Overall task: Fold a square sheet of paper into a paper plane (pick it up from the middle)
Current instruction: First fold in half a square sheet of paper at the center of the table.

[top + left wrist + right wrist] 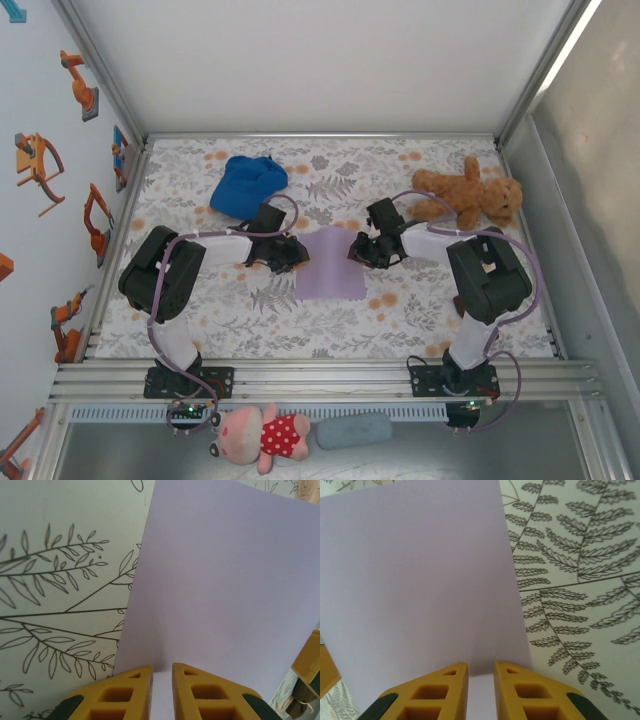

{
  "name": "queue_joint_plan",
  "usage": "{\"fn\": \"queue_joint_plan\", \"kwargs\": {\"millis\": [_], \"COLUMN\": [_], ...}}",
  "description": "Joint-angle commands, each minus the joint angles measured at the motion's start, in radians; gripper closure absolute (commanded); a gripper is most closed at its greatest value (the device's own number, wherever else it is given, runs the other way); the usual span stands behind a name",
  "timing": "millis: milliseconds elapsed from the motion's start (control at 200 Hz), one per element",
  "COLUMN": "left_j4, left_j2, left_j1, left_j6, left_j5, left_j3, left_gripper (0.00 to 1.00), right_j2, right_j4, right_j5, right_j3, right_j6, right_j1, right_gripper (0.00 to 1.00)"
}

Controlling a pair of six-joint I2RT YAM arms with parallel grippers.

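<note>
The square sheet of paper (330,268) lay uncreased, with the left end effector (162,671) and right end effector (481,667) nearly shut at opposite edges, whether gripping it unclear, and all folding ahead.

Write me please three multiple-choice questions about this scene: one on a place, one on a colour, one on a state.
1. The teddy bear lies: A) on the table's far right; B) at its middle; C) at its near left corner.
2. The cap is: A) red; B) blue; C) green.
3. The paper is: A) crumpled into a ball; B) folded into a dart; C) an unfolded sheet.
Answers: 1 A, it sits top right in the overhead view; 2 B, plainly blue fabric; 3 C, both wrist views show it smooth, without creases.
</note>
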Motion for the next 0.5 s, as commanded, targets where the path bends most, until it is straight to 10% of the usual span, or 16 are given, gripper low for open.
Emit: {"fn": "queue_joint_plan", "kwargs": {"millis": [0, 496], "left_j4": [-0.013, 0.157], "left_j2": [0.027, -0.028], "left_j1": [-0.003, -0.001], "left_j6": [-0.022, -0.052], "left_j5": [-0.009, 0.025], "left_j3": [-0.015, -0.084], "left_gripper": [0.80, 0.61], "right_j2": [0.028, 0.071], "right_j4": [0.025, 0.121], "right_j5": [-0.023, -0.107], "right_j3": [-0.020, -0.010], "right_j6": [0.023, 0.054], "right_j1": [0.003, 0.005], "right_gripper": [0.79, 0.80]}}
